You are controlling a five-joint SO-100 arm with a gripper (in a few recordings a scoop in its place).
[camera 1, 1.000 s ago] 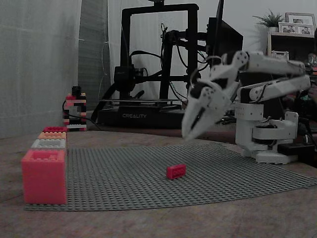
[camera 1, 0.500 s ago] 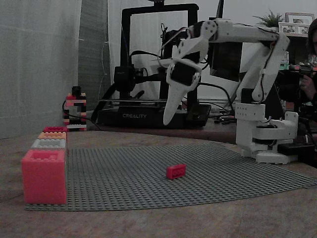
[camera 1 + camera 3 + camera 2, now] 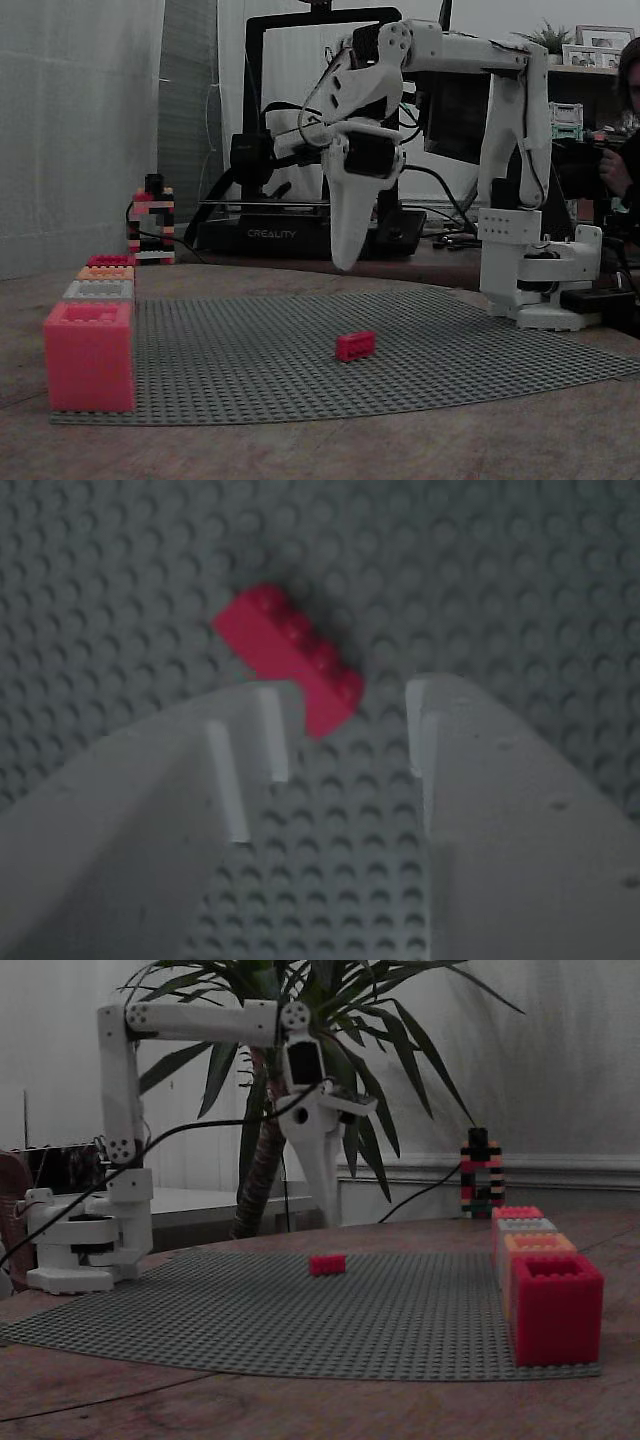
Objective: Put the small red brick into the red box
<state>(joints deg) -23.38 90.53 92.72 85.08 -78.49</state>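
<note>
Fixed view with the printer behind: at the far left the red box [image 3: 88, 355] stands on the corner of the grey baseplate [image 3: 250, 350], its open top up. It is the nearest of a row of 4 boxes, with a grey box [image 3: 98, 290], an orange box [image 3: 105, 272] and another red one behind it. Further back a small brick tower [image 3: 151, 225] stands off the plate. Near the middle of the plate the small red brick [image 3: 355, 345] lies on its side, well apart from the red box. The gripper [image 3: 342, 255] hangs point-down above it, clear of the plate, in front of a black 3D printer [image 3: 270, 130]. The arm's white base [image 3: 535, 280] sits at the right, and a person shows at the right edge.

From the opposite side, the base [image 3: 85, 1240] is at the left and the gripper [image 3: 325, 1210] hangs above the small red brick [image 3: 327, 1264]. The brick tower [image 3: 480, 1170] and the red box [image 3: 555, 1305] are at the right.

Wrist view: the small red brick [image 3: 290, 658] lies askew on the studs, 1 end just behind the left fingertip [image 3: 230, 750]. The jaws stand apart with bare plate between them, holding nothing.
</note>
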